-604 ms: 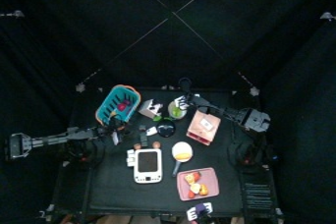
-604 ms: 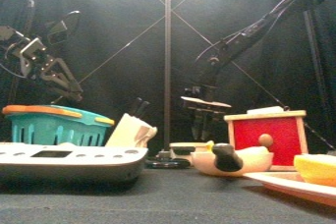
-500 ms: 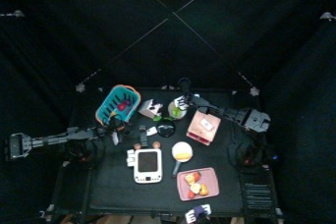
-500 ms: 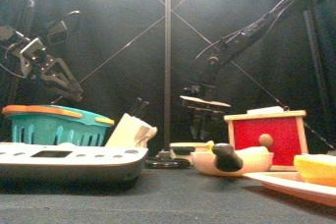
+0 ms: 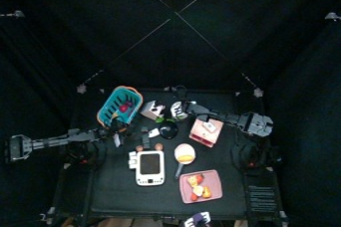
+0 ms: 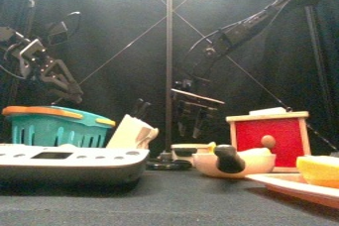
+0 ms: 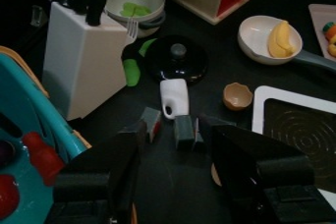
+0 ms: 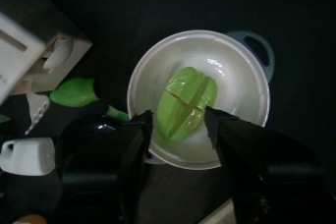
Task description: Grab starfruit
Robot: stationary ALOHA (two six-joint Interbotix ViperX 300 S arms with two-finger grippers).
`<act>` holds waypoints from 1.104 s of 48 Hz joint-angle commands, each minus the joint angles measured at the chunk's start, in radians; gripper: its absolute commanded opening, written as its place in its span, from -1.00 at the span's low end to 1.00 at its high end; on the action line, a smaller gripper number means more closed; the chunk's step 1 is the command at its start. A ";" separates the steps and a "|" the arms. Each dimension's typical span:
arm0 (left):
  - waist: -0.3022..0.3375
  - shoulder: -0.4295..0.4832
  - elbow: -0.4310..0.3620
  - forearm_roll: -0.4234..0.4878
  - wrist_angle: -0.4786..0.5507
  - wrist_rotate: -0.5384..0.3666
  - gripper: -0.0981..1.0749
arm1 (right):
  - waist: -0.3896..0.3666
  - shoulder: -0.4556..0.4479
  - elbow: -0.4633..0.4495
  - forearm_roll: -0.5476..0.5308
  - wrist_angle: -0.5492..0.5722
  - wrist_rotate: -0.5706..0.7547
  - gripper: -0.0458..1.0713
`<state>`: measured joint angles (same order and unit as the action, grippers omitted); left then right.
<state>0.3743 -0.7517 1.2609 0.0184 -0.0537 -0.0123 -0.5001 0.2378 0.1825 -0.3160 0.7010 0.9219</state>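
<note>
Your right gripper (image 8: 184, 140) hangs directly above the starfruit (image 8: 184, 100), jaws apart on either side of it and not touching. The starfruit lies in a white bowl (image 8: 243, 66) at the back of the tabletop (image 5: 114, 176), just beside the white knife block (image 5: 158, 109).

Watch the bowl first. It looks shallow and light, so if one jaw lands on the rim rather than inside it, you will likely tip or shove the bowl and the fruit will slide away. The starfruit's ridged, glossy body is the second worry: close on the ridges off-centre and it may squirt out sideways. Keep the jaws straddling its middle. The knife block stands close on one side, so a drifting wrist could knock it.

Your left gripper (image 7: 168, 133) rests low over the tabletop's left part, near the teal basket (image 5: 120, 107); its jaws stand wide apart and hold nothing. It is well clear of the bowl.

The tabletop is black and crowded: a small black pan (image 7: 175, 59) with a white handle, a red-and-white box (image 5: 206, 126), a white scale (image 5: 150, 166), a small white pan with a grey handle holding a yellow piece of toy food and a pink tray (image 5: 201, 185) with food. Black curtains close the pen all round, crossed by thin poles.
</note>
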 commanded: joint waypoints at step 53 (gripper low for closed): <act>0.003 0.002 -0.011 0.005 0.000 0.002 0.61 | -0.044 0.133 -0.054 0.020 0.006 -0.009 0.69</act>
<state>0.3743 -0.7517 1.2609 0.0215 -0.0506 -0.0107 -0.5354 0.3912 0.1473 -0.2976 0.7087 0.9127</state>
